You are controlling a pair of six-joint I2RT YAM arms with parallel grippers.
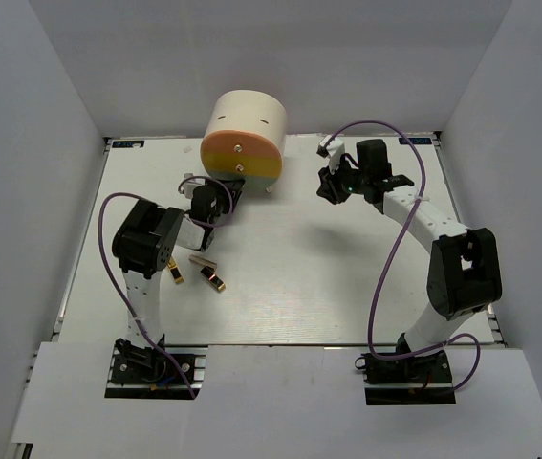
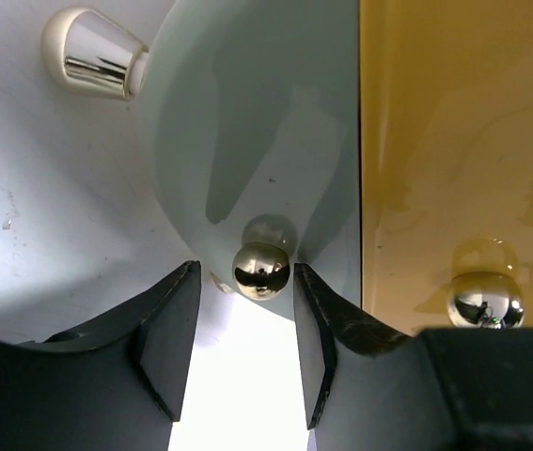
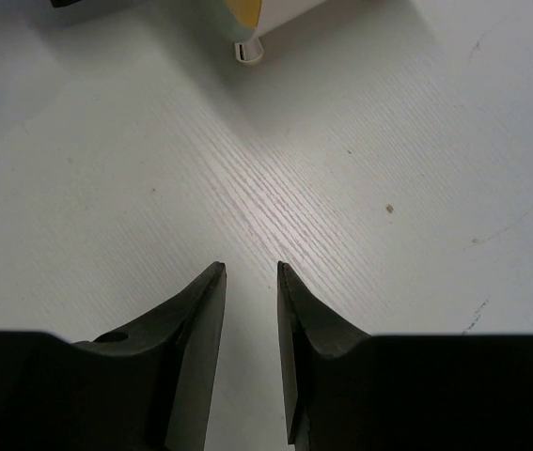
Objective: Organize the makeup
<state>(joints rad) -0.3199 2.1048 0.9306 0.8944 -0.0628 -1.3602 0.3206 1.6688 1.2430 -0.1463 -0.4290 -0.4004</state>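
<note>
left jaws astride the drawer knob, nothing gripped yet

our left gripper (image 2: pixel 244 282) stands half open around the shiny round knob (image 2: pixel 261 271) of the pale drawer on the cream box (image 1: pixel 244 124). one finger nearly touches it and the other shows a gap. the right gripper (image 3: pixel 250 272) hangs narrow and empty over the table (image 1: pixel 347 277), apart from the box. the makeup (image 1: pixel 213 280) lies loose beside the left arm. we judge the ball could slip from an off-centre pinch, or the unbraced box could slide with the pull.
</note>
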